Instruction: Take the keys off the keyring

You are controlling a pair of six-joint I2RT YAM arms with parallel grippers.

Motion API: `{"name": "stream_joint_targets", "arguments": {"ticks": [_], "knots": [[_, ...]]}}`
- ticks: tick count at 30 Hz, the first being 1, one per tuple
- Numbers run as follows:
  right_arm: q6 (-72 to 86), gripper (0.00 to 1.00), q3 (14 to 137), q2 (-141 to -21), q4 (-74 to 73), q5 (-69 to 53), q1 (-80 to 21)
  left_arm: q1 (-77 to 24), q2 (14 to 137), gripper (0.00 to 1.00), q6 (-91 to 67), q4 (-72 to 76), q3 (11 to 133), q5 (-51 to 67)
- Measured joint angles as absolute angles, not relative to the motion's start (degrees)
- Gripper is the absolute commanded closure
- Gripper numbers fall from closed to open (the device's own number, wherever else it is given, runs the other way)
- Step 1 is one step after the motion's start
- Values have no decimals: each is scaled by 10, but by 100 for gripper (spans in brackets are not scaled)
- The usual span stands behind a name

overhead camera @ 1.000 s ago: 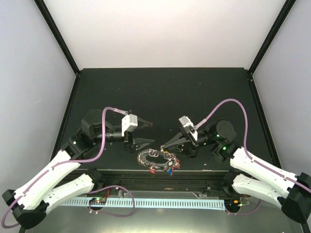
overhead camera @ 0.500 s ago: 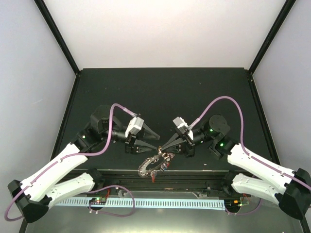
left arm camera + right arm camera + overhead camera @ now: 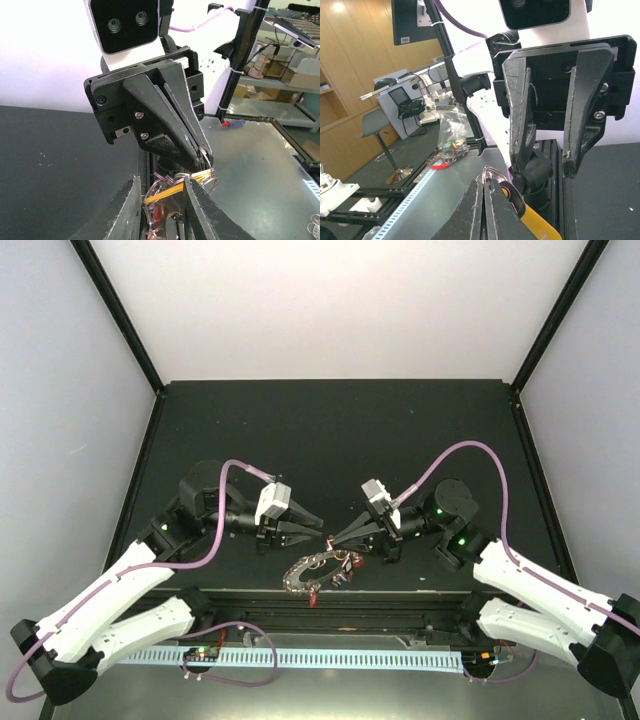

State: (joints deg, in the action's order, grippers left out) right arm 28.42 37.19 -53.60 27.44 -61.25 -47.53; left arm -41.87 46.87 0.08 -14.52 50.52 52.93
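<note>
So the keyring (image 3: 493, 174) sits pinched at the tips of the right fingers (image 3: 355, 530), keys (image 3: 316, 573) bunched below them over the worktop (image 3: 330, 430), left fingers (image 3: 305, 514) just left.

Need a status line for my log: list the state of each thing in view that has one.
left gripper: open, fingers just short of the keys.
right gripper: shut on the keyring.
keyring: pinched at the right gripper's tip.
keys: bunched together, threaded on the keyring.
</note>
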Motion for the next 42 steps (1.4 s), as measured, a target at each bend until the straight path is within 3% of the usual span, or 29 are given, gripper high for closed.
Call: {"name": "stream_joint_targets", "arguments": {"ticks": [6, 11, 13, 17, 22, 36, 42], "knots": [[283, 99, 368, -535, 269, -600, -475, -420, 492, 76, -2, -145, 504, 564], [282, 99, 368, -535, 268, -593, -475, -429, 505, 59, -11, -141, 500, 599], [281, 99, 368, -535, 268, -590, -475, -430, 506, 58, -12, -141, 500, 607], [280, 99, 368, -534, 266, -587, -475, -432, 506, 70, -12, -141, 500, 613], [277, 99, 365, -527, 265, -586, -476, -432, 507, 77, -11, -141, 500, 614], [277, 99, 361, -527, 263, -577, -476, -436, 519, 84, 3, -156, 500, 606], [274, 99, 360, -527, 263, -572, -476, -440, 528, 76, 14, -176, 500, 587]]}}
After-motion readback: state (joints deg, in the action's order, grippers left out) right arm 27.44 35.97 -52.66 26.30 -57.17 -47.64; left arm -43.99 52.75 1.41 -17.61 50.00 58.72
